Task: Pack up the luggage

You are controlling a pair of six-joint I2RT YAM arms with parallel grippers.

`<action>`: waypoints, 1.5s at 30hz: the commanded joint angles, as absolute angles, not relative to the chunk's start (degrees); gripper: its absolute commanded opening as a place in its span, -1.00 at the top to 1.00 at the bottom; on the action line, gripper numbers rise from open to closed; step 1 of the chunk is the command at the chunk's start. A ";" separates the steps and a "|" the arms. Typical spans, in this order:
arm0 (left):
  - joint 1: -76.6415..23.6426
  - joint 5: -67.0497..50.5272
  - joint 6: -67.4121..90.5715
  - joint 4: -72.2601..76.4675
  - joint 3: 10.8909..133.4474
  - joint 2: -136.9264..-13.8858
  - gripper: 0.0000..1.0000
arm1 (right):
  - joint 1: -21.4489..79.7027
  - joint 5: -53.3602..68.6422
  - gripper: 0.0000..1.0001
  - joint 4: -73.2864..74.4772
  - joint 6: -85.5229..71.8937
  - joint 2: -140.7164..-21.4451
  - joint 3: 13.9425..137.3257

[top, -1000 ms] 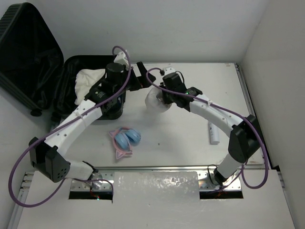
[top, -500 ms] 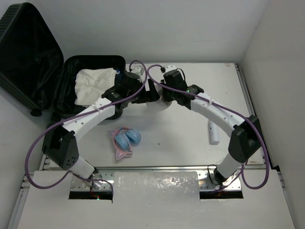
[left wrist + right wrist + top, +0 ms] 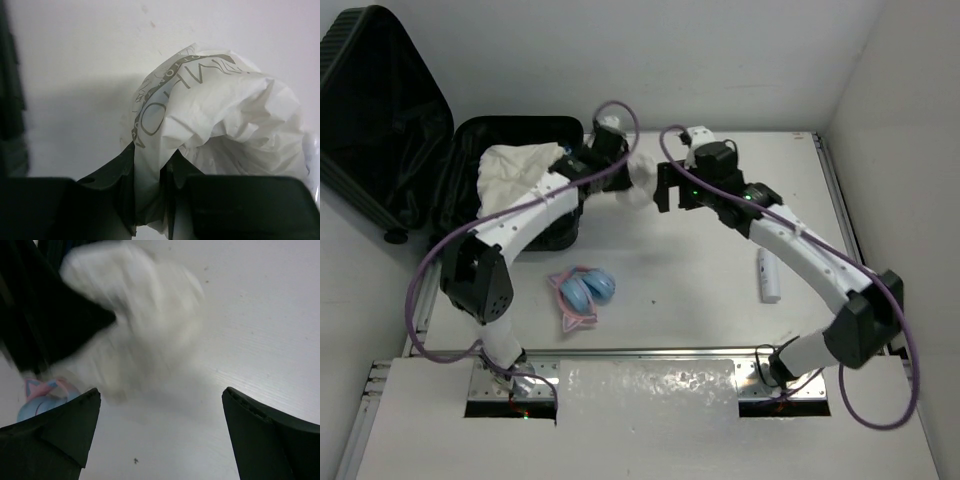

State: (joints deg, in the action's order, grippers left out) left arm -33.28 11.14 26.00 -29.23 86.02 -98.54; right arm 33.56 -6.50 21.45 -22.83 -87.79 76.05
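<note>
The luggage [image 3: 390,110] lies open at the back left, its ribbed lid up against the wall, and a cream cloth [image 3: 515,170] lies in its base. Just right of it is a crumpled white plastic bag [image 3: 643,181] with grey lettering [image 3: 215,115]. My left gripper [image 3: 623,176] [image 3: 150,172] is shut on a fold of this bag. Right beside the bag, my right gripper [image 3: 665,192] [image 3: 161,397] stands wide open with nothing between its fingers. The bag [image 3: 135,315] shows blurred ahead of it.
Blue and pink headphones [image 3: 582,296] [image 3: 42,392] lie on the table in front of the luggage. A small white tube [image 3: 769,277] lies at the right. The table's back and right sides meet white walls.
My left gripper came down to the white bag and shut on it. My right gripper let go of the bag, opened wide and drew back a little to the right.
</note>
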 commanded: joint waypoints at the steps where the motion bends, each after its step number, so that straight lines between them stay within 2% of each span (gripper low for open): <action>1: -24.46 14.77 27.41 -31.61 99.35 -99.66 1.00 | 30.50 -3.69 -0.98 18.02 -24.35 -78.15 69.47; 9: -3.18 16.70 30.76 -34.27 122.50 -116.78 1.00 | 30.06 -1.41 -0.98 16.09 -23.99 -62.50 53.20; 13: 6.83 11.70 30.50 -37.09 136.73 -127.43 1.00 | 30.06 1.82 -0.98 12.14 -24.87 -58.54 45.98; 18: 15.01 4.76 34.18 -33.84 133.17 -131.83 1.00 | 30.59 4.74 -0.98 7.12 -25.75 -59.41 40.96; 21: 16.69 6.06 34.28 -33.48 131.92 -133.06 1.00 | 30.67 7.29 -0.98 6.59 -24.70 -61.78 41.13; 24: 18.36 1.51 35.15 -34.79 134.36 -137.09 0.96 | 30.94 8.35 -0.98 7.21 -23.47 -62.84 41.31; 29: 20.21 -6.50 36.03 -39.11 139.66 -146.07 0.42 | 31.11 9.75 -0.98 6.33 -23.55 -62.31 40.60; 30: 20.65 -6.07 36.04 -39.46 139.57 -146.51 0.18 | 31.11 9.76 -0.98 6.50 -23.55 -62.31 40.69; 32: 20.74 -5.63 35.86 -39.29 139.22 -146.34 -0.06 | 31.20 9.49 -0.98 6.68 -23.47 -62.40 40.61; 33: 20.66 -6.06 35.86 -38.94 139.22 -145.38 -0.93 | 31.29 9.41 -0.98 6.77 -23.29 -62.49 40.61; 34: 20.57 -6.41 35.95 -38.50 139.31 -144.50 -1.00 | 31.38 9.49 -0.98 6.77 -23.12 -62.66 40.61; 41: 19.51 -2.38 35.95 -34.64 134.84 -127.73 -1.00 | 33.48 9.40 -0.98 5.36 -20.22 -66.00 41.04; 45: 19.51 -0.79 35.86 -33.92 134.73 -117.36 -1.00 | 40.77 6.51 -0.98 5.45 -15.74 -73.53 44.81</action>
State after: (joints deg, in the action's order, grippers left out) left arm 19.22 -2.68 35.90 -38.35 132.68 -130.26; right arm 36.29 7.62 7.97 -20.29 -68.93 41.01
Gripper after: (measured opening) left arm 0.999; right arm 0.986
